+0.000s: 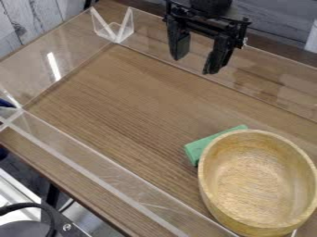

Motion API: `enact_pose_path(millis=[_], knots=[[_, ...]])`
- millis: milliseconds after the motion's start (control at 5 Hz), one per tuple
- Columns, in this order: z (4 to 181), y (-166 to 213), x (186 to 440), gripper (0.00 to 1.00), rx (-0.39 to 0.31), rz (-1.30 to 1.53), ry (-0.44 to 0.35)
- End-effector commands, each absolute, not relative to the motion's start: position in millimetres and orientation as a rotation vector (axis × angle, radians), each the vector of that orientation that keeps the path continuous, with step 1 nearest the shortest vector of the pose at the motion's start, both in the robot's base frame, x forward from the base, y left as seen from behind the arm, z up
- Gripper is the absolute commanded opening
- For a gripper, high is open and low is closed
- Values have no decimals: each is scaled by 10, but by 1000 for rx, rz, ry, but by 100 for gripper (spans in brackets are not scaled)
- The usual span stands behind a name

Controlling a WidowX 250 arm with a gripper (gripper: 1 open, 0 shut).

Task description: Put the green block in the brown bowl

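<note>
The green block (207, 145) lies flat on the wooden table, partly tucked behind the far-left rim of the brown bowl (260, 179), which sits at the front right and holds nothing. My gripper (198, 56) hangs at the back of the table, pointing down, well above and behind the block. Its two black fingers stand apart with nothing between them.
A clear plastic wall (74, 153) runs along the table's left and front edge. A small clear bracket (113, 26) stands at the back left. A white plank wall closes off the far left corner.
</note>
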State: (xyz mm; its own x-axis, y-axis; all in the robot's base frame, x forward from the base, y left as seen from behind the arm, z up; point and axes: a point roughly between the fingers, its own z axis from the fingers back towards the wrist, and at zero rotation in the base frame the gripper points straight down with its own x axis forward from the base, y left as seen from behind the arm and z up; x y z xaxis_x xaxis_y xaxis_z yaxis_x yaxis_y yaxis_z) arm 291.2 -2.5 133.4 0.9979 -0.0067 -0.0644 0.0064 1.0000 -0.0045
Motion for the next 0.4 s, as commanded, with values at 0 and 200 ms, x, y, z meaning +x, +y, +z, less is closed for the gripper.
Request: enact_pose_path(millis=[0, 200], knots=[[1202, -28, 2865, 100, -7, -69, 72], [1041, -41, 2748, 100, -11, -208, 71]])
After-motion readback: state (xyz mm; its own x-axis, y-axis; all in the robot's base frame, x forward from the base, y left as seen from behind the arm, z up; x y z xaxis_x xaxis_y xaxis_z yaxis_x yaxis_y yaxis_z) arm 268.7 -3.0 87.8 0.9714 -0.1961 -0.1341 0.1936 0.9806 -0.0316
